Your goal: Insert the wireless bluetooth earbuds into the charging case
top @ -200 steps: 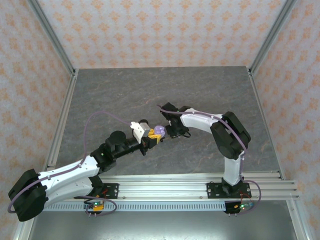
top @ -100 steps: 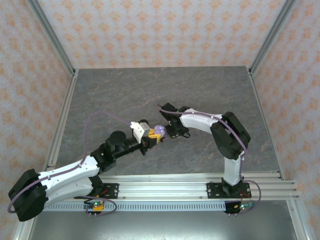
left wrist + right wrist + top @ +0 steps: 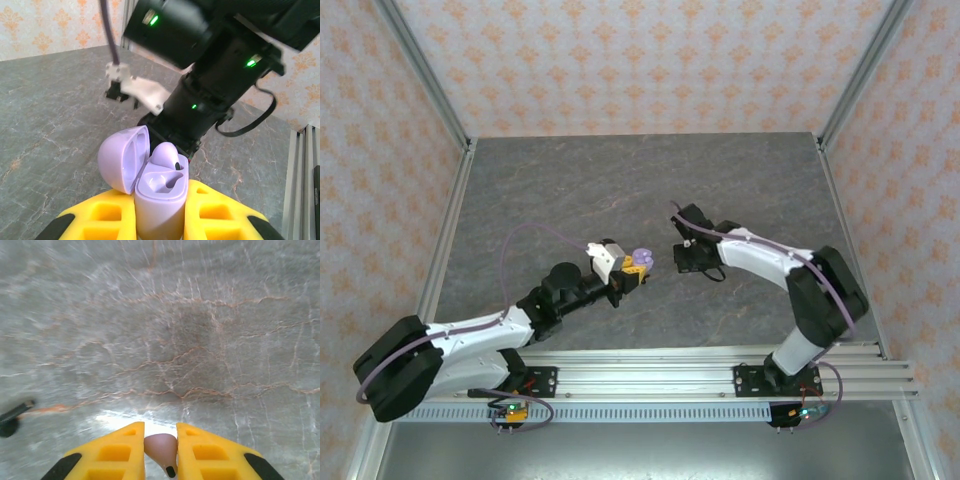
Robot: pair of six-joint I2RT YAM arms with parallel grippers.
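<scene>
My left gripper is shut on a pale lavender charging case, held upright between its yellow fingers. The case's lid hangs open to the left. One lavender earbud sits in the far socket and the near socket is empty. In the top view the case is at the table's middle, with my right gripper a short way to its right. My right gripper is shut on a second lavender earbud, bulb forward, above the grey table.
The grey marble-patterned table runs out to metal frame posts and patterned walls. The right arm's black wrist looms just behind the case. A small dark item lies at the left edge of the right wrist view.
My right arm has pulled back to the right, up from the table, and its jaws have narrowed slightly. My left arm has shifted a little right with the case.
</scene>
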